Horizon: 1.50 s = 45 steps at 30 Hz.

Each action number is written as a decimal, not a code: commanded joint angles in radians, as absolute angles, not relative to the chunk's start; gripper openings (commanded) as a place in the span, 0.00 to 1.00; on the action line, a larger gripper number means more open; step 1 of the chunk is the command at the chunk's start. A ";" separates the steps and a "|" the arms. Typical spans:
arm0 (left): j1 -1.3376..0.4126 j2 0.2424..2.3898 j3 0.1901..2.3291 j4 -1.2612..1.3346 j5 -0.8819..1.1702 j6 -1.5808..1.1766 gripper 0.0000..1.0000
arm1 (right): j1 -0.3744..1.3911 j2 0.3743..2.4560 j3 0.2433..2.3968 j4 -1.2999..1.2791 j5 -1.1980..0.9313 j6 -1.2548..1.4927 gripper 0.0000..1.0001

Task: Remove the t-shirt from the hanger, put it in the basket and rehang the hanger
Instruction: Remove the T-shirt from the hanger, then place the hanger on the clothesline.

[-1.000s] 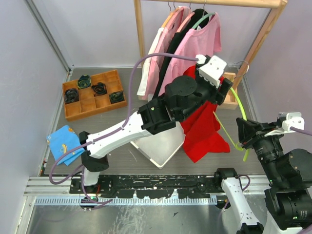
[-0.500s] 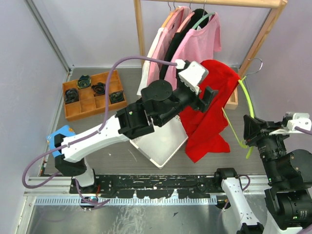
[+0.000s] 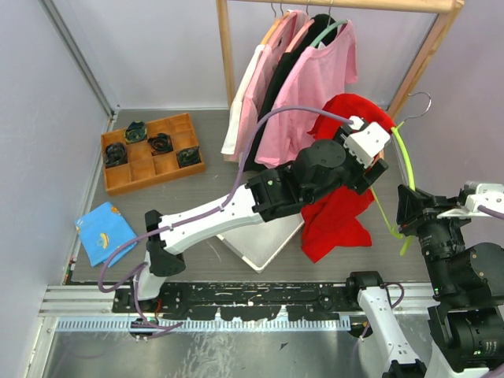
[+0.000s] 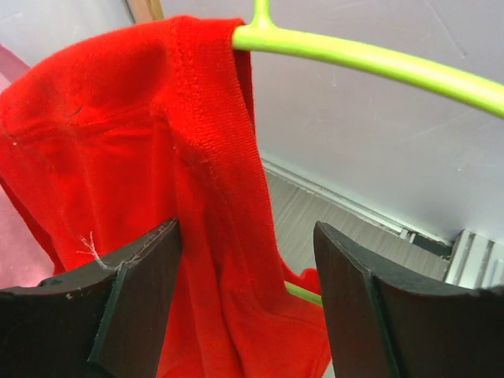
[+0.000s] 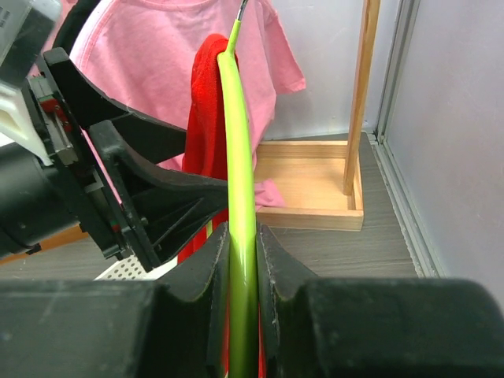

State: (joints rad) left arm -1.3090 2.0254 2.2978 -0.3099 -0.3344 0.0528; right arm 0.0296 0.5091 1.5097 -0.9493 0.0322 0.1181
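We see a grey table [image 3: 87, 201] between pale lilac walls, with a wooden clothes rack [image 3: 227, 55] at the back carrying pink, black and white shirts. To the right of those shirts the red t-shirt [image 3: 339, 224] hangs from a lime-green hanger [image 3: 403, 157], draped over one arm of it. Our left gripper [image 4: 244, 236] stands wide, its jaws either side of the red fabric. Our right gripper [image 5: 242, 232] is clamped narrowly on the hanger's green bar.
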 commanded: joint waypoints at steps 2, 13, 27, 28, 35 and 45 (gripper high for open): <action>-1.298 2.025 2.350 -0.276 -0.398 0.089 0.67 | 0.026 0.500 1.548 -0.796 0.026 0.117 0.01; -1.257 2.021 2.360 -0.264 -0.408 0.086 0.00 | 0.026 0.491 1.537 -0.799 0.031 0.113 0.01; -1.103 2.122 2.582 -0.304 -0.451 0.040 0.00 | 0.026 0.483 1.544 -0.823 0.018 0.113 0.01; -1.085 2.132 2.591 -0.306 -0.448 0.030 0.00 | 0.026 0.481 1.547 -0.825 0.018 0.115 0.00; -1.020 2.184 2.574 -0.284 -0.437 -0.015 0.00 | 0.026 0.469 1.577 -0.844 0.015 0.115 0.01; -1.006 2.165 2.495 -0.314 -0.406 -0.050 0.00 | 0.027 0.474 1.625 -0.860 0.072 0.114 0.01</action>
State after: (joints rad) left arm -1.0084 2.2234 2.5481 -0.3199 -0.4347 -0.0158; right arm 0.0296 0.4686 1.5967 -0.9390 0.0292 0.1108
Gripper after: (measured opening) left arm 0.011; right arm 0.214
